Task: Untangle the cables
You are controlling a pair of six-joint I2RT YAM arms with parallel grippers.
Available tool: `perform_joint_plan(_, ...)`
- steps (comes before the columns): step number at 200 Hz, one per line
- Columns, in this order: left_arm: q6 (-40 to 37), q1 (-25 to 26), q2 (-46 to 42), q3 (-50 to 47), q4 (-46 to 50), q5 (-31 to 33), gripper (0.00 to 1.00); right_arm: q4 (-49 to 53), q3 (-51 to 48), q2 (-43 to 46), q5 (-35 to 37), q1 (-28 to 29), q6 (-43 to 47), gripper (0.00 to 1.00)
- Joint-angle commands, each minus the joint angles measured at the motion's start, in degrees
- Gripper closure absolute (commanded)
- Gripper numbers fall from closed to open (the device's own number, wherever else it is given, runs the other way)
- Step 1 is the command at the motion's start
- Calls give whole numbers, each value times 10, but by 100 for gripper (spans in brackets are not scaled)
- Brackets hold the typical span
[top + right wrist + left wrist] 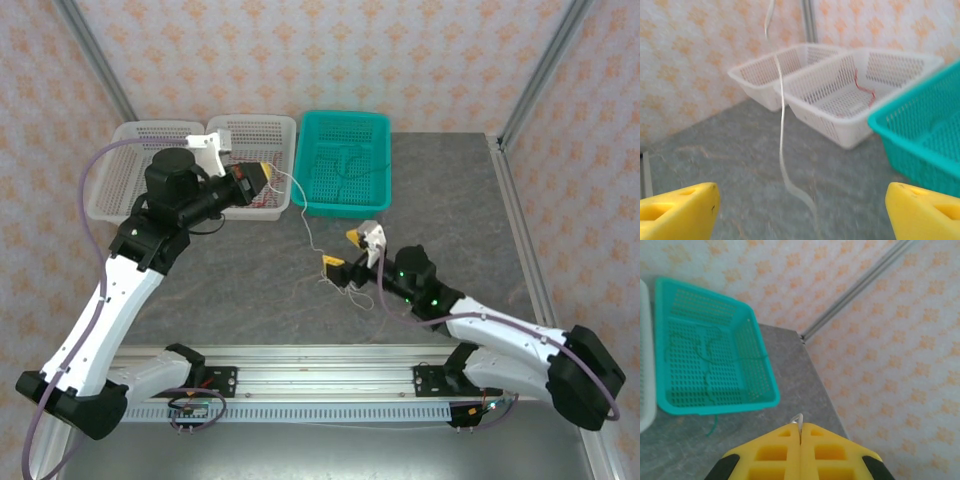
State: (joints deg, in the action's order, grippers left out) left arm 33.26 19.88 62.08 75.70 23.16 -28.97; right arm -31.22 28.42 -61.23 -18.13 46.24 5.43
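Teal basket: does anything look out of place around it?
Yes. A green cable end lies outside the teal basket, on the table by its near wall, while the other green strands lie inside.

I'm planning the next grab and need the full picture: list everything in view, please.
table: one, grey, under everything
white baskets: two, white, side by side, far left
teal basket: one, teal, far middle, right of the white ones
red cable: one, red, in the white basket nearer the teal one
green cable: at least one, green, in the teal basket, a strand outside its front
white cable: one, white, hanging from the left gripper down to the table by the right gripper
left gripper: one, yellow fingers, by the white baskets' right edge, shut on the white cable
right gripper: one, yellow fingers, low mid-table, open
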Motion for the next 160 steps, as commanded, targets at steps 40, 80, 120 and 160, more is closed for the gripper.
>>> perform_joint_plan(40, 8, 9, -20, 20, -40, -53, 100, -94, 118, -244, 95, 1, 52, 19)
perform_joint_plan(80, 1, 9, -34, 37, -17, -23, 100, -116, 106, -322, 69, 2, 67, 50)
perform_joint_plan(120, 3, 6, -37, 99, 80, 138, 100, 7, 103, -339, 53, 2, 82, 87)
perform_joint_plan(160, -52, -18, 16, 246, 198, 253, 100, 56, 61, -327, 80, 2, 90, 81)
